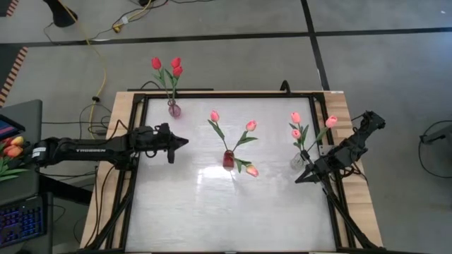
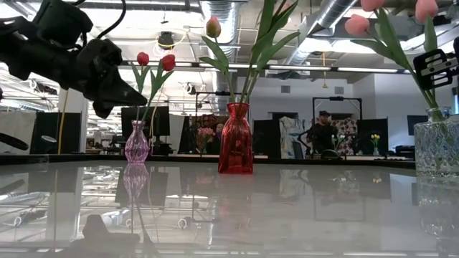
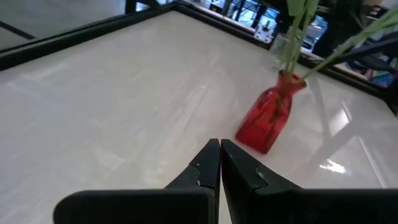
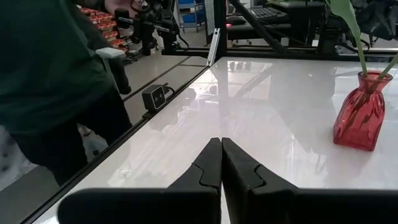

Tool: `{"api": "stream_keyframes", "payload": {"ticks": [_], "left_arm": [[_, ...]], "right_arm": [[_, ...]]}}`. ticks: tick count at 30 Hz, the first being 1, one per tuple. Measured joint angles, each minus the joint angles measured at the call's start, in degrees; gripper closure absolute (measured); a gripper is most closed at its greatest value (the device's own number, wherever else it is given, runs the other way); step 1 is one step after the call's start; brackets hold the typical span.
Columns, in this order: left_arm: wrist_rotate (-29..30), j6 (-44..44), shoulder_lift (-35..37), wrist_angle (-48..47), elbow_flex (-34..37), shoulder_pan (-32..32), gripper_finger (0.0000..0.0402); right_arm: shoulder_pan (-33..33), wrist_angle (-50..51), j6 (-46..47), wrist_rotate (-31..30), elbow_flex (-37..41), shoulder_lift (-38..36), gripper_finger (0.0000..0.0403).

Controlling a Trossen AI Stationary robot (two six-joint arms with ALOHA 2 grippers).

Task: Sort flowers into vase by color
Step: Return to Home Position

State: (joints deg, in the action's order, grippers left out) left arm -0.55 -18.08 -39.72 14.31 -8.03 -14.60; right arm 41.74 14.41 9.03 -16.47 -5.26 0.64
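Jaws are closed empty on the left gripper (image 1: 180,142), artificial tulips (image 1: 215,116) are held in the small purple glass vase (image 1: 174,109), red glass vase (image 1: 228,159) and clear glass vase (image 1: 297,161), and the last could be toppled by the closed right gripper (image 1: 300,178) near it, if swung carelessly.

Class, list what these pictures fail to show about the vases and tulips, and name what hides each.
- Low view: the transparent vase is cut by the right edge.
- Low view: the purple vase shows two red heads; the left gripper may hide a third.
- Left wrist view: the red vase shows, its tulip heads beyond the top edge.
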Motion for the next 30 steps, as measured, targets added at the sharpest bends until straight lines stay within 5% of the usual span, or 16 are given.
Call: {"api": "stream_keyframes", "payload": {"ticks": [30], "left_arm": [[1.92,0.71,0.00,-9.30,-0.02,-0.97,0.0401]], "right_arm": [[-0.26,0.04,-0.01,0.00,0.00,0.04,0.0371]]}}
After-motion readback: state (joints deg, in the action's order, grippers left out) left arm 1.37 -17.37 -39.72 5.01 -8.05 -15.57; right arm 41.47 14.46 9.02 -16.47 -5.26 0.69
